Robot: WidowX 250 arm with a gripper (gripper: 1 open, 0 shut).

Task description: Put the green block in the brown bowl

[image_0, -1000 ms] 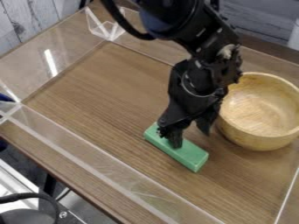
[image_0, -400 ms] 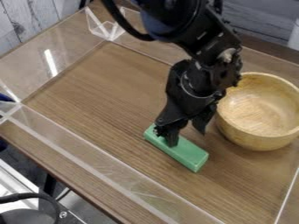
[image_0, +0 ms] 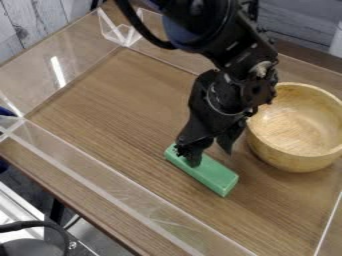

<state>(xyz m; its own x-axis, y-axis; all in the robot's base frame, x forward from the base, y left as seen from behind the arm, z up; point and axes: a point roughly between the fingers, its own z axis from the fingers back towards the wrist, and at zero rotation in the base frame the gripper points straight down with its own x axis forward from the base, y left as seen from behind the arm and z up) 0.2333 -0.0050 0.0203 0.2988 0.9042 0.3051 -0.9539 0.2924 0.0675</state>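
gripper (image_0: 209,148) points down over upper-left end of green block (image_0: 203,169), jaws spread wide, block not gripped. block lies flat on wooden table (image_0: 107,110), just left of brown bowl (image_0: 294,125).

the gripper (image_0: 211,146) hangs with jaws spread over the green block (image_0: 203,169), beside the brown bowl (image_0: 297,126).

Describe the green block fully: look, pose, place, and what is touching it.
The green block is a small flat bar, plain mint-green and matte. It lies flat on the wooden table, its long side running diagonally toward the lower right. It sits left of and below the brown bowl, apart from it. The open gripper stands over its upper-left end; whether the fingers touch it cannot be told.
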